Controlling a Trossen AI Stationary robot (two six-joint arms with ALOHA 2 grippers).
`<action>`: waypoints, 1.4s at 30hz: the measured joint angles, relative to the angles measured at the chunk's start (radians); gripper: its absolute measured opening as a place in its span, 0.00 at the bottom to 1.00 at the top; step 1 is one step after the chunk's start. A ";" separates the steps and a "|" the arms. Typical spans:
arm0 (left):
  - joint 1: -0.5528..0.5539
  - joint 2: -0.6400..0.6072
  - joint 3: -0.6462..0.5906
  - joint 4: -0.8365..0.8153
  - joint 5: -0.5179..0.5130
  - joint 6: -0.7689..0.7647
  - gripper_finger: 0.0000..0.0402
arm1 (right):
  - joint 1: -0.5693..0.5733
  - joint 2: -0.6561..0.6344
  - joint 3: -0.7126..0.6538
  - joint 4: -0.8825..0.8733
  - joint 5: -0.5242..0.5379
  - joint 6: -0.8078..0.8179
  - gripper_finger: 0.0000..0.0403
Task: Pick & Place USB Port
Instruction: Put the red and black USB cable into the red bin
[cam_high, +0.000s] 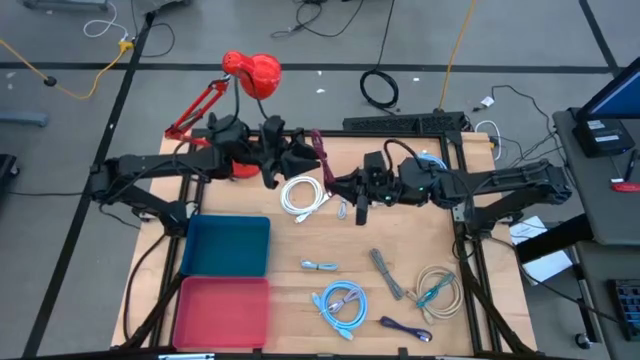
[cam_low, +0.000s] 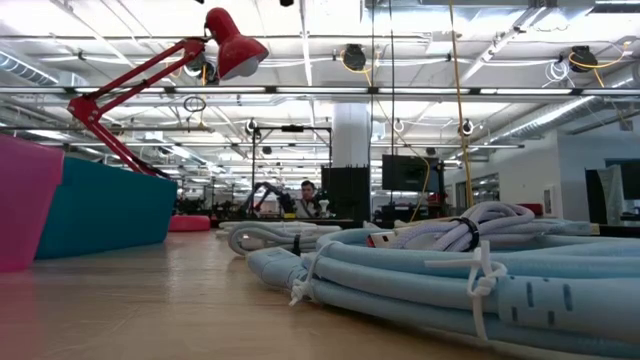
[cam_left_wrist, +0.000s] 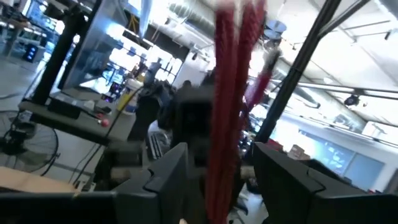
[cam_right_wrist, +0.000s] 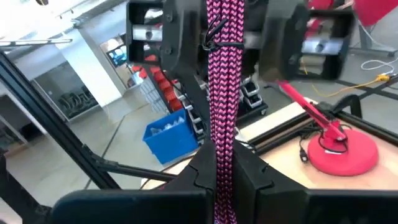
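Observation:
The USB cable (cam_high: 320, 155) is a magenta-and-black braided bundle with a thin tie (cam_right_wrist: 219, 43) around it, held up above the table's far middle. My right gripper (cam_right_wrist: 225, 171) is shut on it, and shows in the high view (cam_high: 337, 187) right of centre. My left gripper (cam_left_wrist: 221, 168) is open. Its two fingers (cam_right_wrist: 180, 37) stand on either side of the bundle farther along, with a gap on each side. In the high view the left gripper (cam_high: 303, 160) sits just left of the cable. My right gripper pinches the braided bundle (cam_right_wrist: 224, 146) between its two fingers, several strands together, at the end nearer the table's front. The fingers come level from the table's right and lie across the bundle. The bundle is lifted clear and runs on past the fingers between the left gripper's fingers.
A white cable coil (cam_high: 300, 195) lies just under the grippers. A blue bin (cam_high: 228, 245) and a red bin (cam_high: 222, 310) stand at the near left. Several more cables lie at the near right, among them a light blue coil (cam_high: 340, 300). A red lamp (cam_high: 250, 72) stands at the far left.

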 joint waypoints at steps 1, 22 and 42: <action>0.000 -0.001 0.003 0.002 0.000 0.000 0.45 | 0.000 0.006 -0.001 -0.002 -0.002 0.000 0.03; -0.013 -0.002 0.003 -0.024 0.039 -0.011 0.05 | 0.007 0.053 -0.002 0.074 -0.031 -0.002 0.03; -0.185 -0.301 0.002 -1.203 0.097 0.046 0.03 | 0.020 -0.131 -0.001 0.145 -0.436 -0.066 0.33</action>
